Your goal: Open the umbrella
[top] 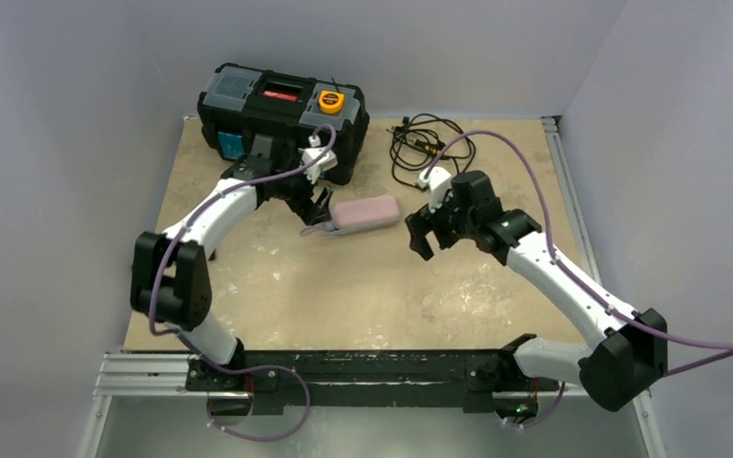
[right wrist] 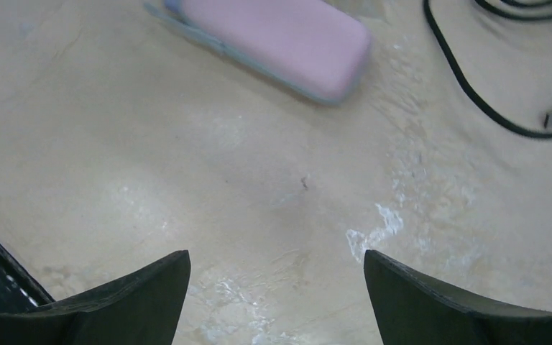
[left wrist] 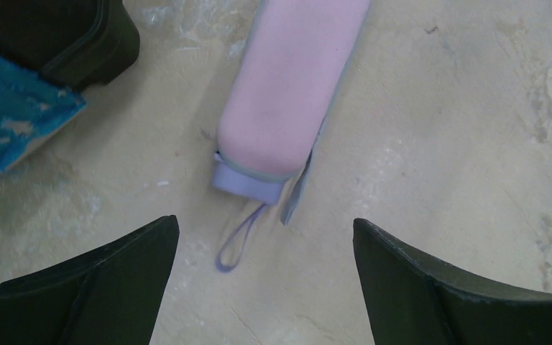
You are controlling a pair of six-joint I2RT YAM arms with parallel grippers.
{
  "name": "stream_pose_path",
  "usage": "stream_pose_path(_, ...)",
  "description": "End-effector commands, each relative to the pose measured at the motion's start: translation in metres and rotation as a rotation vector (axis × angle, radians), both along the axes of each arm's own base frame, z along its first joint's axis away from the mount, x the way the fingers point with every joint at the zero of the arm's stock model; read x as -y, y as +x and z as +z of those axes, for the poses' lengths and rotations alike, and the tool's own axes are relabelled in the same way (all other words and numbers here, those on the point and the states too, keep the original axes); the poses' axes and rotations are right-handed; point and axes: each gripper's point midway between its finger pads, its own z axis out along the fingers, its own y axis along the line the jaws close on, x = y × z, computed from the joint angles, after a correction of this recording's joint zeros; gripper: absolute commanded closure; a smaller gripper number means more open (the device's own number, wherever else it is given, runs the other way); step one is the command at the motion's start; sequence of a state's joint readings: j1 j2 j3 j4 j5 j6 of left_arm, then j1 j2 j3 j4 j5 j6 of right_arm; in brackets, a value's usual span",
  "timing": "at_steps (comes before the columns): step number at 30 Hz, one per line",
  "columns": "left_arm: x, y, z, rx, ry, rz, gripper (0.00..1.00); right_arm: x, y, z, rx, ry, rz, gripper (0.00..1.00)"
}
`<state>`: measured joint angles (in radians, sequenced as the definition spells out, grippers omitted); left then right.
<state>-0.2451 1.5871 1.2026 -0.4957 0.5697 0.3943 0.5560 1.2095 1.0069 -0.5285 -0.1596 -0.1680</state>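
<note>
The umbrella [top: 365,213] lies packed on the table as a pinkish oblong capsule, its lilac handle end and loop pointing left. In the left wrist view the capsule [left wrist: 287,86] lies ahead, with the lilac handle [left wrist: 246,181] and its loop [left wrist: 238,237] nearest the jaws. My left gripper [top: 317,205] [left wrist: 266,230] is open and empty, just left of the handle end, not touching it. My right gripper [top: 423,232] [right wrist: 277,262] is open and empty, to the right of the capsule and apart from it. The capsule also shows in the right wrist view [right wrist: 280,39].
A black toolbox [top: 282,114] with an orange tape measure [top: 330,100] stands at the back left, close behind the left gripper. A tangle of black cables [top: 425,141] lies at the back centre-right, also in the right wrist view [right wrist: 489,108].
</note>
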Motion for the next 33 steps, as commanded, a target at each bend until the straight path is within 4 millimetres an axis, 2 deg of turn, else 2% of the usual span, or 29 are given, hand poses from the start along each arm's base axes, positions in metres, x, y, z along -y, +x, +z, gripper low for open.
stream_pose_path(1,0.03,0.028,-0.003,0.087,0.025,-0.144,0.08,0.023,-0.006,0.01,-0.217,0.215,-0.244,0.11)
stream_pose_path(4,0.044,0.037,-0.013,0.053,0.073,-0.168,0.07,0.036,-0.003,0.01,-0.273,0.269,-0.322,0.11)
stream_pose_path(8,0.053,0.036,-0.02,0.016,0.101,-0.201,0.07,0.041,0.003,0.013,-0.319,0.348,-0.388,0.1)
stream_pose_path(12,0.061,0.03,-0.031,-0.03,0.154,-0.246,0.07,0.045,0.014,0.016,-0.357,0.408,-0.443,0.06)
stream_pose_path(17,0.065,0.016,-0.049,-0.184,0.2,-0.221,0.06,0.052,0.029,0.018,-0.411,0.458,-0.493,0.03)
stream_pose_path(21,0.069,-0.001,-0.05,-0.169,0.215,-0.259,0.06,0.058,0.031,0.009,-0.474,0.489,-0.528,0.02)
stream_pose_path(24,0.082,-0.023,-0.043,-0.226,0.161,-0.293,0.07,0.053,0.019,-0.005,-0.545,0.501,-0.519,0.04)
stream_pose_path(27,0.104,-0.051,-0.033,-0.25,0.11,-0.339,0.1,0.056,0.021,-0.013,-0.544,0.488,-0.527,0.04)
stream_pose_path(33,0.166,-0.131,-0.016,-0.296,-0.026,-0.462,0.12,0.055,0.033,-0.019,-0.529,0.474,-0.509,0.07)
